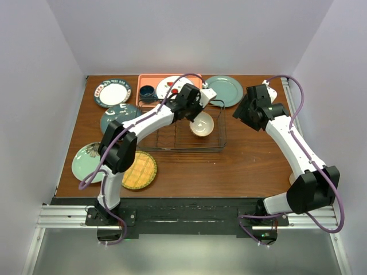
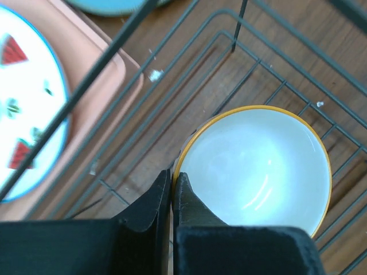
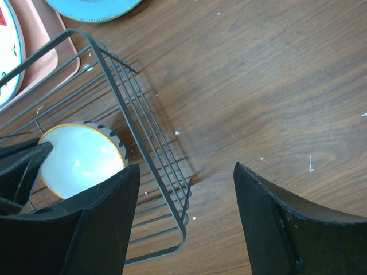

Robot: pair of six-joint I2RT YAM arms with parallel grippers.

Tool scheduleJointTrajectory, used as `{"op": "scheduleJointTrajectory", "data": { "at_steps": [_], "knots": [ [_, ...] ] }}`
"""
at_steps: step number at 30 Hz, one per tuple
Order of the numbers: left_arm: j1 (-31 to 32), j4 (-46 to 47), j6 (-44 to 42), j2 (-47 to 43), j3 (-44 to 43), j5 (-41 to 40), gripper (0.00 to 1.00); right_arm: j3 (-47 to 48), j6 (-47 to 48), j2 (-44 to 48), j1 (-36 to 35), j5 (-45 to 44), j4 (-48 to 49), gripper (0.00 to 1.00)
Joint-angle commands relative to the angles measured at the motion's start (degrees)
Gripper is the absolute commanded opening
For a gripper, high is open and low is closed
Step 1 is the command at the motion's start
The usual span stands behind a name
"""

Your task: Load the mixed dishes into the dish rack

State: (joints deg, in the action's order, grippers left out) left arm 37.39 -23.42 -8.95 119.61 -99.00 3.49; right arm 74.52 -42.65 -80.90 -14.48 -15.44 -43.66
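A small white bowl [image 1: 202, 124] [image 2: 258, 166] [image 3: 80, 157] with a yellow rim and dark marks on its outer wall is inside the right end of the dark wire dish rack [image 1: 178, 143] [image 2: 86, 89] [image 3: 140, 137]. My left gripper [image 1: 194, 116] [image 2: 172, 180] is shut on the bowl's near rim, one finger inside and one outside. My right gripper [image 1: 246, 112] [image 3: 186, 166] hangs open over bare wood just right of the rack, holding nothing. Left of the rack lie a dark-green-rimmed white plate [image 1: 112, 92], a dark teal plate [image 1: 117, 117], a pale green plate [image 1: 86, 162] and a yellow woven plate [image 1: 140, 170].
Behind the rack stands a salmon-pink tray [image 1: 152, 80] with a fruit-marked white plate [image 1: 171, 86] and a dark cup [image 1: 147, 91]. A plain grey-green plate [image 1: 223, 90] lies at the back right. White walls close in the table on three sides.
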Motion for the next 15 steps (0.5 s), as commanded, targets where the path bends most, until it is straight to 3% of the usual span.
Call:
{"op": "scheduleJointTrajectory", "data": {
  "at_steps": [1,9,15],
  "knots": [
    [2.4,15.6,-10.2,-8.8,4.0,-10.5,0.0,-0.3,0.9,2.2,1.0,0.6,0.8,0.7],
    [3.5,31.2,-29.0,-8.9,11.2,-16.5,0.0,-0.2,1.2,1.5,2.0,2.3,0.9,0.7],
    [3.6,46.5,-42.8,-8.7,18.5,-15.4,0.0,0.0,1.4,0.5,3.1,3.8,1.1,0.7]
  ]
}}
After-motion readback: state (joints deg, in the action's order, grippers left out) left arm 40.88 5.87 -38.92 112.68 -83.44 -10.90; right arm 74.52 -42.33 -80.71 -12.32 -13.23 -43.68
